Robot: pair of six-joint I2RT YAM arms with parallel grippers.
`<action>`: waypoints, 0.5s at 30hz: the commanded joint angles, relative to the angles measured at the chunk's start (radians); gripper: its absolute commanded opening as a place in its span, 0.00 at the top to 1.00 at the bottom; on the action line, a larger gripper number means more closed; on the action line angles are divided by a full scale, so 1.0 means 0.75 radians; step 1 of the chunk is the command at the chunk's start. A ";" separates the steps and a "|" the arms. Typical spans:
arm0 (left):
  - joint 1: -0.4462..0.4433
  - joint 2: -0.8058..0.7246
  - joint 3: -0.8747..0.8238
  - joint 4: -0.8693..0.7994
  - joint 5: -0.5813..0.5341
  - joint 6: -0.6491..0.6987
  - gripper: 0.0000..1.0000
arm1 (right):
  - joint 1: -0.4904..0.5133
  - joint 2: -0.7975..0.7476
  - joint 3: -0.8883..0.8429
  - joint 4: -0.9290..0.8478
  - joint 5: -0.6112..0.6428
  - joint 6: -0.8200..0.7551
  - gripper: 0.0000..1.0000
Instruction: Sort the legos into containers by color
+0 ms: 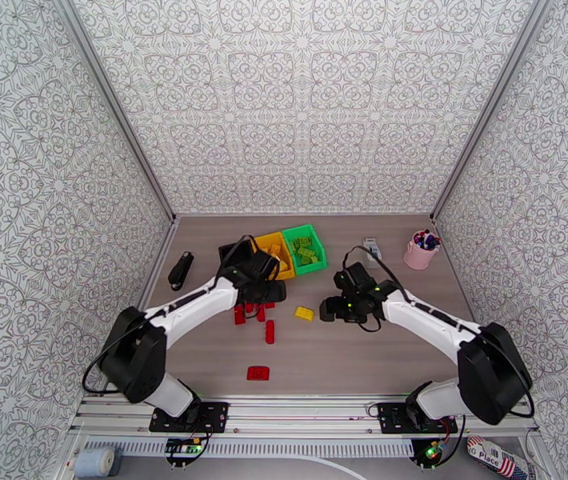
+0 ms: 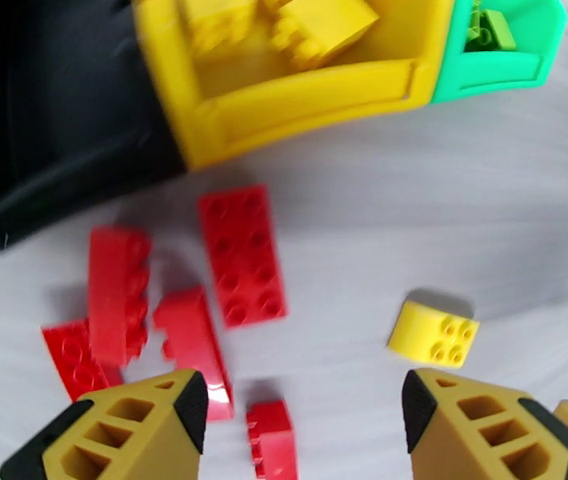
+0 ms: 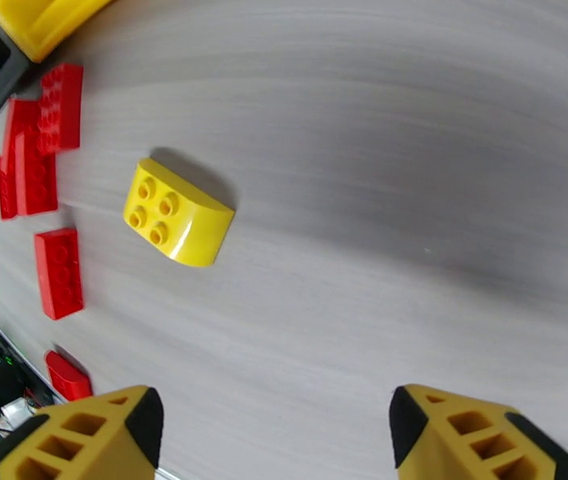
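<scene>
Left gripper [image 2: 304,398] and right gripper [image 3: 276,414] are hanging released, empty. Yellow bin [image 2: 300,98] is holding yellow bricks [image 2: 324,18], green bin [image 2: 492,70] green bricks [image 2: 492,30]; rounded four-stud yellow brick [image 3: 176,214] is lying near the centre of the table [image 3: 404,154].

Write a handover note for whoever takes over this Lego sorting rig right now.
Left pincer: open, empty, above the red bricks near the black bin.
Right pincer: open, empty, near the lone yellow brick.
Done: yellow bricks in yellow bin, green bricks in green bin.
To do: that yellow brick and several red bricks lie on the table.
</scene>
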 commanded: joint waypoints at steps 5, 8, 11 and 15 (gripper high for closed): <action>0.043 -0.259 -0.226 0.099 0.006 -0.180 0.25 | 0.164 0.215 0.214 -0.126 0.151 -0.133 0.15; 0.069 -0.374 -0.328 0.101 0.007 -0.223 0.22 | 0.225 0.293 0.270 -0.166 0.238 -0.148 0.15; 0.102 -0.489 -0.421 0.090 0.007 -0.256 0.14 | 0.284 0.369 0.327 -0.217 0.341 -0.166 0.15; 0.153 -0.602 -0.508 0.054 0.023 -0.268 0.07 | 0.339 0.452 0.388 -0.254 0.435 -0.180 0.16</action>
